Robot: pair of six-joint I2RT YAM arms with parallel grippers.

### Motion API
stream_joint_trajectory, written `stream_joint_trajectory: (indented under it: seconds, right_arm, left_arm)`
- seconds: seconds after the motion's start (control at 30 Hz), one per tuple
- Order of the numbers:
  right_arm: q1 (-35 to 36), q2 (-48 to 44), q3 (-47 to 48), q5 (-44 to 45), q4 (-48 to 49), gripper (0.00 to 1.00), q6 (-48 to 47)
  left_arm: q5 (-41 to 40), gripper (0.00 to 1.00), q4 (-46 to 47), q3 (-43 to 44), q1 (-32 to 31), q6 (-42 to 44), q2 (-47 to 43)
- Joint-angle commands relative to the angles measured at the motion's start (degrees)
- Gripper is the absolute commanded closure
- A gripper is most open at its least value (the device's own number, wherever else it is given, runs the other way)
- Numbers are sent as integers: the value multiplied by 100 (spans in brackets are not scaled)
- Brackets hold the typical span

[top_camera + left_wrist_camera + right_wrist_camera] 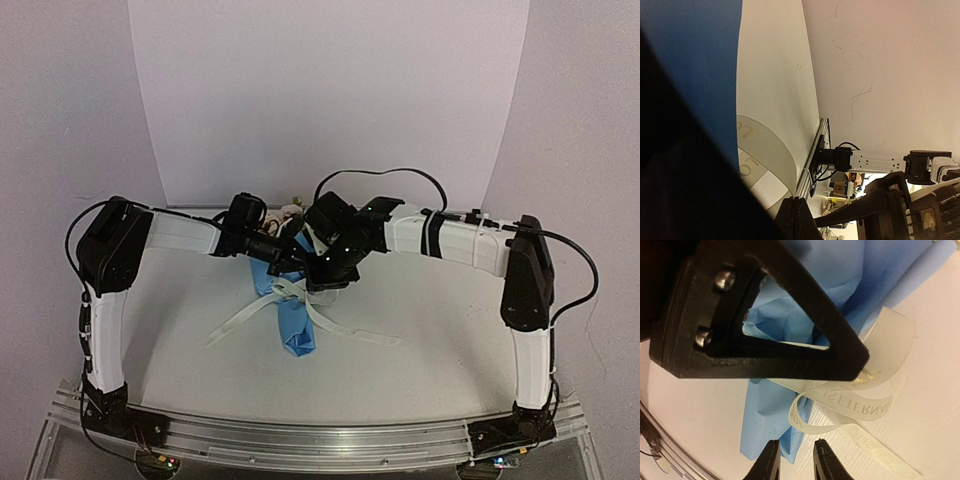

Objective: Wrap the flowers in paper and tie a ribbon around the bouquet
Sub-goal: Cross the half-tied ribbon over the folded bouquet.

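count: 1 bouquet (296, 328), 1 ribbon (238, 322), 2 hands. flowers (290, 212) are too small to count, just a pale cluster of blossoms.

container: the blue paper (765, 420) is rolled into a cone and lies flat on the white tabletop (430, 330), narrow end toward the near edge. blossoms show at the far, wide end, partly behind the wrists.

ribbon: looped across the cone about mid-length. one tail runs near-left over the tabletop, the other near-right. the right wrist view shows printed lettering on the loop.

left hand (283, 252): over the upper part of the cone, jaws closed. in the right wrist view its black triangular finger (790, 330) crosses above the paper, tip touching the ribbon loop. cannot tell whether ribbon sits between the pads. the left wrist view shows blue paper and a curl of ribbon close to the lens.

right hand (796, 460): just beside the left hand, above the ribbon crossing. jaws narrowly apart and gripping nothing; paper edge and tabletop show through the gap.
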Motion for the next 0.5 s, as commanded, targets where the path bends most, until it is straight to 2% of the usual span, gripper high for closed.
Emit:
stream_joint_trajectory:
  seconds: [0.0, 0.13, 0.27, 0.47]
  right_arm:
    - [26, -727, -358, 438, 183, 61, -32]
    - [-105, -1084, -963, 814, 386, 52, -49]
    - [-341, -1118, -1521, 745, 883, 52, -32]
    - [-400, -743, -1550, 644, 1348, 53, -111]
  left_arm:
    - [-232, 100, -212, 189, -31, 271, -401]
    - [-342, 100, -249, 178, -34, 310, -463]
    - [-493, 100, -287, 182, -29, 353, -548]
    - [-708, 100, -457, 222, -30, 445, -608]
